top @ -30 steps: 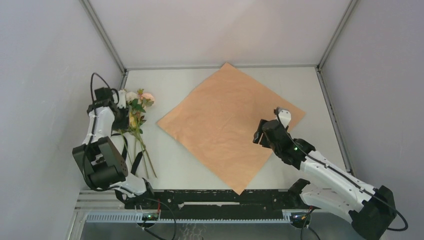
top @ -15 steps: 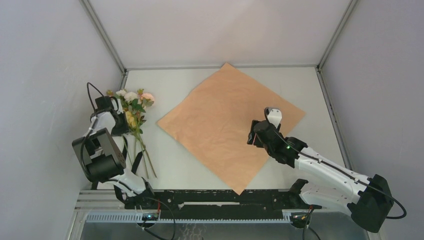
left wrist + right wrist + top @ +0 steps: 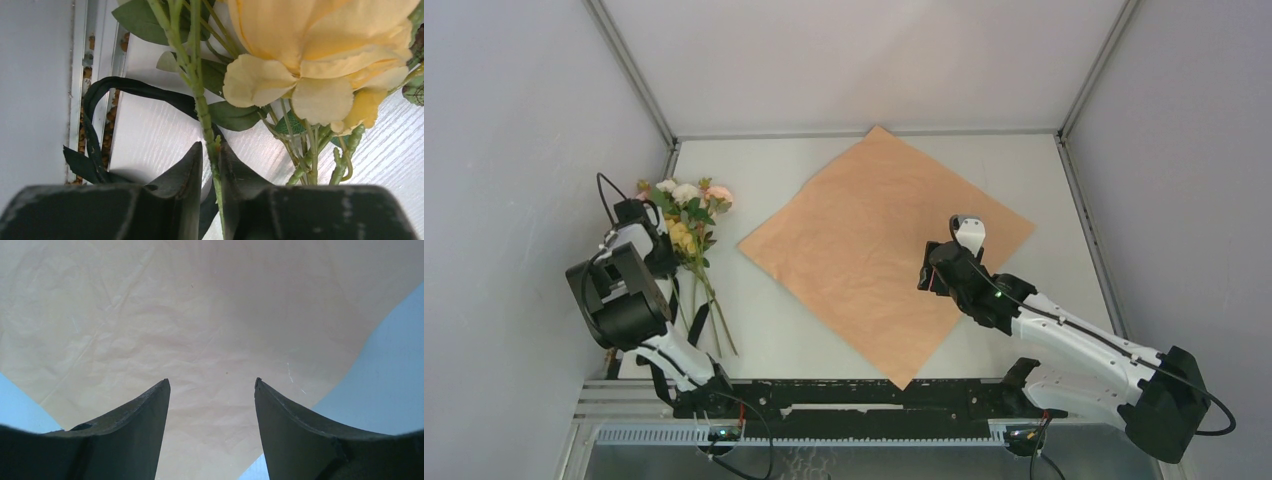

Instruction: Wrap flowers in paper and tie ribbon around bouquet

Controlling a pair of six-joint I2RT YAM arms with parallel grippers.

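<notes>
White table (image 3: 774, 330), left claw (image 3: 210, 148) gripping flowers (image 3: 280, 35), blooms cropped, ribbon (image 3: 130, 86) half hidden

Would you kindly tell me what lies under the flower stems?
A black ribbon loops on the table beneath the flowers; its stretch behind the left tool is hidden.

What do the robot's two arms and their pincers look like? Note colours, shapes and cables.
The left arm and right arm have white link shells and bulky black joints, with a thin black cable along each. The left pincer and right pincer each carry two matt black fingers, broad at the root, tapering to narrow tips.
</notes>
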